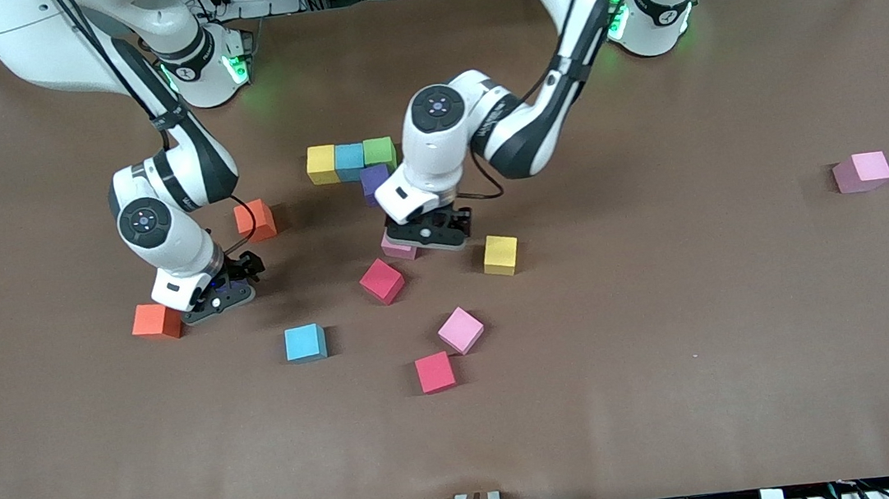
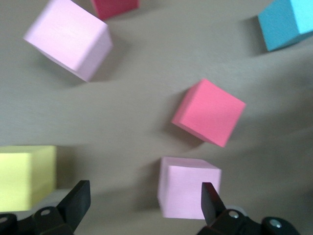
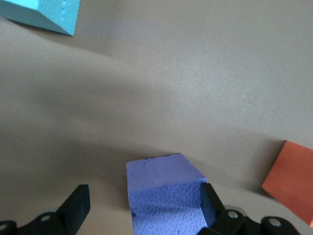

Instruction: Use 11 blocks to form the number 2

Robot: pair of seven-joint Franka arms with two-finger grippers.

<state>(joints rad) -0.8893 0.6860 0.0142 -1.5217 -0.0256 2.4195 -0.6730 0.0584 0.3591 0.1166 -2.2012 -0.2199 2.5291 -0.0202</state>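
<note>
Right gripper fingers spread at the frame's bottom, purple-blue block between them, touching one finger, brown table

Showing matt foam blocks, one blue block pebbled, on a smooth matt brown table, beside glossy white plastic arms.
</note>
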